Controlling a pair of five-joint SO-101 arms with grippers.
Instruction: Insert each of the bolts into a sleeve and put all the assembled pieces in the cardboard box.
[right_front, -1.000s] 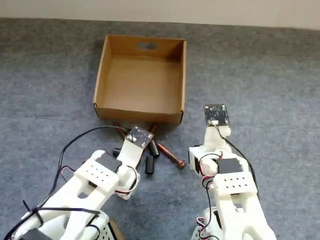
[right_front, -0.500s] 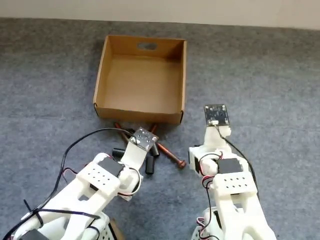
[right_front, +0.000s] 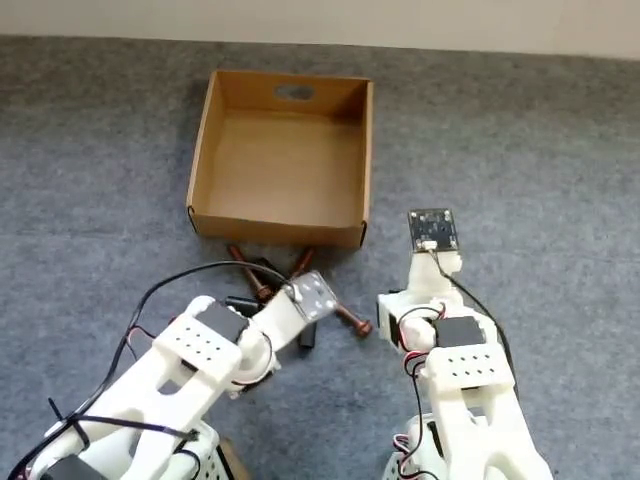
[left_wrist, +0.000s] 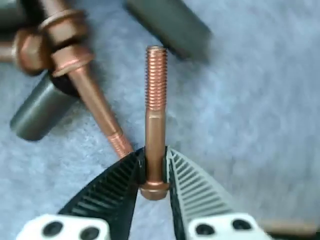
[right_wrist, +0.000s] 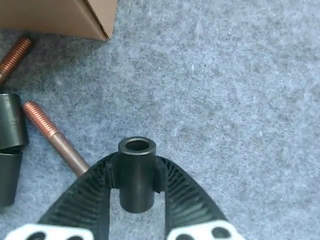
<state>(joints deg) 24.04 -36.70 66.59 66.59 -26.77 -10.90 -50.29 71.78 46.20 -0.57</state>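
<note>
My left gripper (left_wrist: 154, 167) is shut on a copper bolt (left_wrist: 155, 115) just above its head, with the threaded end pointing away over the grey carpet. Three more bolts (left_wrist: 75, 65) and dark sleeves (left_wrist: 167, 22) lie beyond it. My right gripper (right_wrist: 136, 170) is shut on a black sleeve (right_wrist: 136, 172), held upright with its bore facing the camera. In the high view the left arm (right_front: 300, 310) sits over the pile of parts below the cardboard box (right_front: 285, 225), and the right arm (right_front: 432, 290) stands just right of the pile.
A loose bolt (right_front: 352, 321) lies between the arms, its shank (right_wrist: 55, 137) passing under my right gripper. Two black sleeves (right_wrist: 10, 127) lie beside it. Other bolts (right_front: 248, 268) and a sleeve (right_front: 240, 302) rest against the box's near wall. Open carpet (right_front: 540, 180) lies right.
The left arm's wrist has swung to the right across the pile, toward the right arm. The right arm has stayed put with its sleeve.
</note>
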